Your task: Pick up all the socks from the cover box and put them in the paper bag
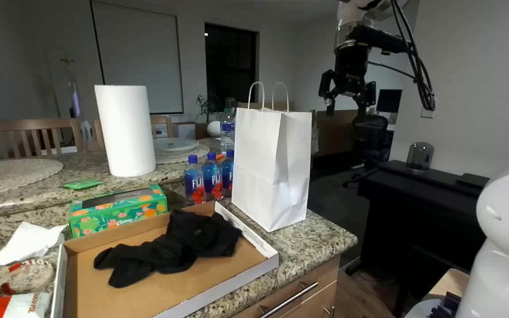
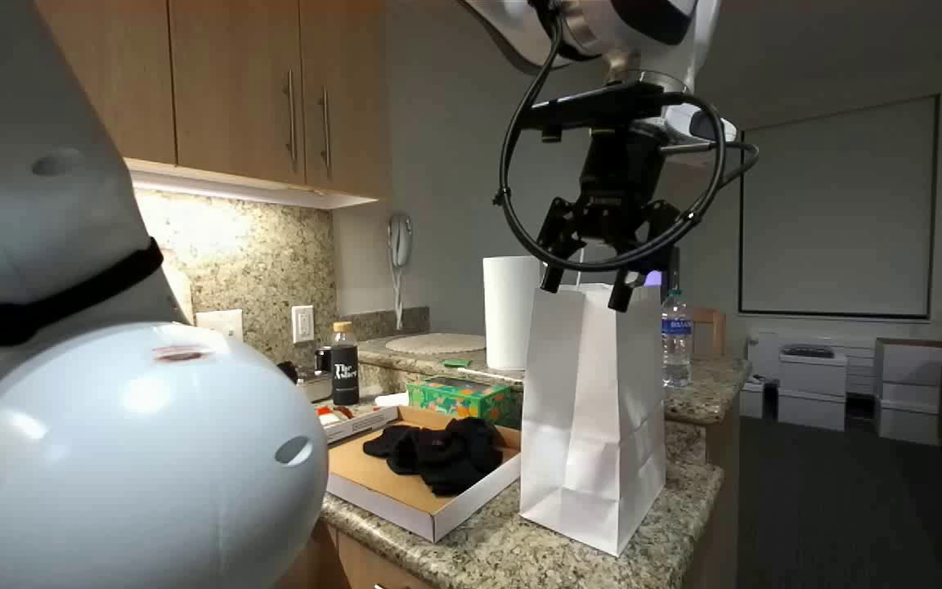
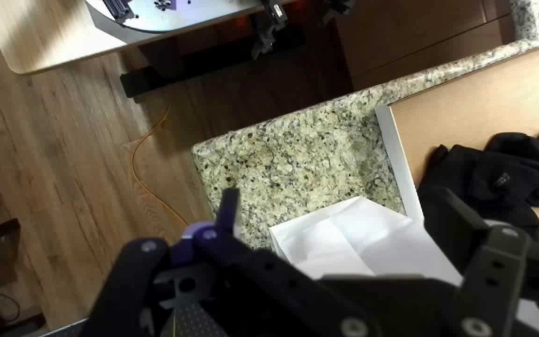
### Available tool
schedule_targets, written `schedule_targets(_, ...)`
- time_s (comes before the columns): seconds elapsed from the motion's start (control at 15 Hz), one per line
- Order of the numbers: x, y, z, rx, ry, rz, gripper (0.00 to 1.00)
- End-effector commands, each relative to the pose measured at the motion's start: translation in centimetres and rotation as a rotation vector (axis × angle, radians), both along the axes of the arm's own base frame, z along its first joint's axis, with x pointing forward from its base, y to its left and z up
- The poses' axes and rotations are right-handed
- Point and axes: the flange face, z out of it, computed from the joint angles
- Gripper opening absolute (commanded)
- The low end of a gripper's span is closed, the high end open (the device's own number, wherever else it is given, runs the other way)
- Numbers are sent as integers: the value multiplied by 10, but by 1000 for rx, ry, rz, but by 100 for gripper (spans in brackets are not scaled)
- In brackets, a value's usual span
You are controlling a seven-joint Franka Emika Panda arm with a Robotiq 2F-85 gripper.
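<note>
Gripper point(image 1: 345, 108): empty, jaws spread wide; it hangs near the top of the bag point(image 1: 259, 168), a gap between the two in an exterior view. Socks point(image 1: 175, 249): a black heap in the box point(image 1: 148, 298), folded over one another; count not readable. Bag upright on the counter point(image 1: 325, 238), just beside the box; contents, if any, cannot be told.

Step, as judged: approach for a pick. Method: travel to the box high enough to clear the handles point(image 1: 256, 83); choose a raised fold at the heap's edge rather than its middle, where layers probably tangle; turn the jaws across that fold; descend until the tips almost meet the cardboard, without pressing, as so shallow a box may slide or buckle; close fully, since soft cloth should squash thin; lift straight up, then pause to check for a trailing sock.

Delivery: carry well above the rim point(image 1: 248, 234); centre over the mouth, between the handles; lower the cloth inside before letting go; avoid nudging the bag, which likely tips easily; repeat until no sock remains.
</note>
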Motion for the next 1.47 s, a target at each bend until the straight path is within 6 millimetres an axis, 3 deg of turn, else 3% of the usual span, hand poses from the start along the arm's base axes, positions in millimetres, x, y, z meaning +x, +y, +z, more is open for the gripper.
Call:
schedule_targets(0.0,0,0,1,0,1,0,100)
schedule_targets(1.0,0,0,1,0,1,0,100)
schedule_targets(1.2,-5,21,10,-4,-38,-3,100)
schedule_targets(1.4,-21,57,22,0,-77,27,100)
